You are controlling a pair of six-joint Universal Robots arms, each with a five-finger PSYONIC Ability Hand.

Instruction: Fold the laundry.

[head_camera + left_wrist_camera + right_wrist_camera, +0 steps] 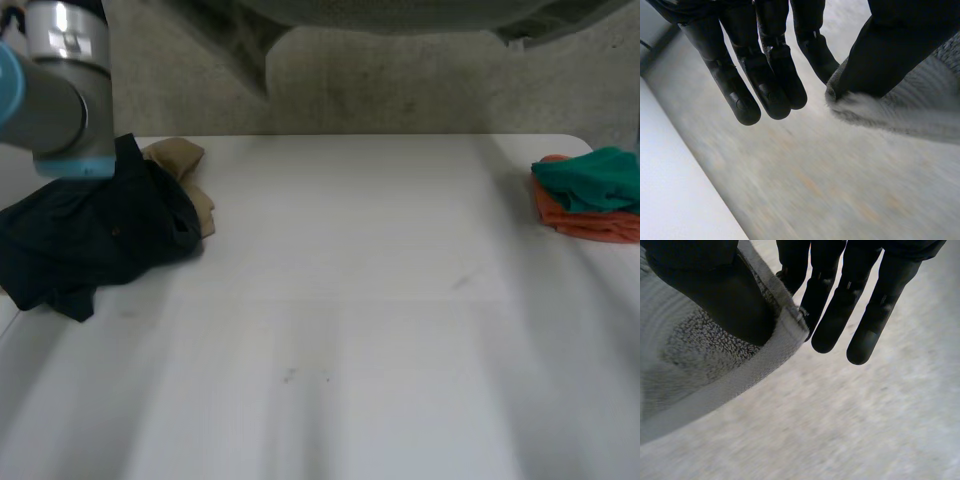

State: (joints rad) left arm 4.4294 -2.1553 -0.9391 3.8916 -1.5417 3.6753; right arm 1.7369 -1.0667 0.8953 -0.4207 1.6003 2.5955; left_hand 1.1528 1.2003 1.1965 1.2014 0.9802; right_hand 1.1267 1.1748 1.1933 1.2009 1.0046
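– When you go through the head view first, what's actually lying on the worktop (350, 300)?

– Couple of piles, well apart. Over on the robot's left side there's a dark garment (90, 240) all crumpled up. A tan cloth (180, 158) pokes out from behind it, touching it. The left arm (60, 90), grey joint with the light-blue cap, hangs right above that heap. Way over by the right edge a green cloth (595, 178) sits on top of an orange cloth (600, 225).

– Ok, and the left wrist view? Is the left hand (765, 75) holding anything?

– Yep, it's got a grey towel (900, 115) pinched. The thumb (890, 50) sits on one side of the fabric and the nearest finger on the other, right at a corner. The terry stuff trails away beside the thumb. The other fingers (747, 100) are pretty much straight, side by side, touching nothing. A strip of white background shows beside the outermost one.

– And the right wrist view?

– Basically the mirror of that. The right hand (840, 305) clamps the grey towel near a corner of its hemmed edge. Its thumb (715, 295) presses flat on the loopy side, with a finger tucked behind. The remaining fingers (865, 335) point straight out, free of the cloth. The towel spreads off beside the thumb. Can't tell what's underneath it, it's all just blur back there.
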